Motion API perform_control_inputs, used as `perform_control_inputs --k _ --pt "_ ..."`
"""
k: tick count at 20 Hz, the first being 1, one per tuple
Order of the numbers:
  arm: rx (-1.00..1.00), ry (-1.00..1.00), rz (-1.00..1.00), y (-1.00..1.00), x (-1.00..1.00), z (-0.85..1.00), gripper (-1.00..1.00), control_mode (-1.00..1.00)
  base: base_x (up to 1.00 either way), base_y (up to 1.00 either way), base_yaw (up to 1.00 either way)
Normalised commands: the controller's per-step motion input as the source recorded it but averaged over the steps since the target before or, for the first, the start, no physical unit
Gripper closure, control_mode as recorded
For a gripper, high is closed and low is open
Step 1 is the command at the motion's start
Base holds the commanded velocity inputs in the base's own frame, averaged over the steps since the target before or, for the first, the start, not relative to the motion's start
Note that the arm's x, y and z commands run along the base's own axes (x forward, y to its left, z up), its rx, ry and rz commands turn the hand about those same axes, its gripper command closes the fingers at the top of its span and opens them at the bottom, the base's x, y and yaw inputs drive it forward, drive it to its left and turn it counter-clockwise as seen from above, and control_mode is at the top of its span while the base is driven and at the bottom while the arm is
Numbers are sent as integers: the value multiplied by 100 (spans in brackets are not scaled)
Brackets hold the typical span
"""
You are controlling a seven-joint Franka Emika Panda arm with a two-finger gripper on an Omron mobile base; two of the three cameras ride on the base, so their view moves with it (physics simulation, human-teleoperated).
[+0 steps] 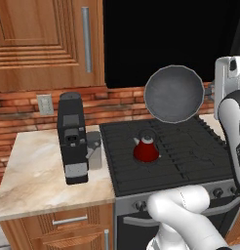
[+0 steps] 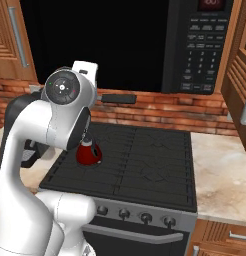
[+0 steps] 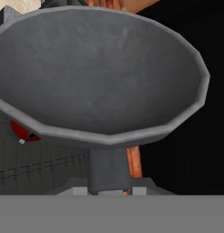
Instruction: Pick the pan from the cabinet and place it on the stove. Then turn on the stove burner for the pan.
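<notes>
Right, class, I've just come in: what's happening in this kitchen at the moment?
The robot arm is holding the frying pan by its handle, up in the air above the stove, tipped so its inside faces the left base camera. It is not on a burner yet. A red kettle sits on the grates, and a coffee machine stands on the counter beside the stove.

little readable text, microwave (image 2: 202, 45) display blurred

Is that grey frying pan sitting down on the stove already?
No, the pan hangs tilted in the air above the stove, with its inside facing the left base camera.
</notes>
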Motion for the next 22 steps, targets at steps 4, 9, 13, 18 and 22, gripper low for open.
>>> perform_control_inputs --k 4,9,13,18,22 --pt "0 0 0 0 0 0 100 100 33 0 0" --pt "0 0 0 0 0 0 100 100 31 2 0" --pt "0 0 0 0 0 0 100 100 29 3 0" --pt "0 0 0 0 0 0 100 100 29 6 0" --pt "0 0 0 0 0 0 100 100 28 6 0"
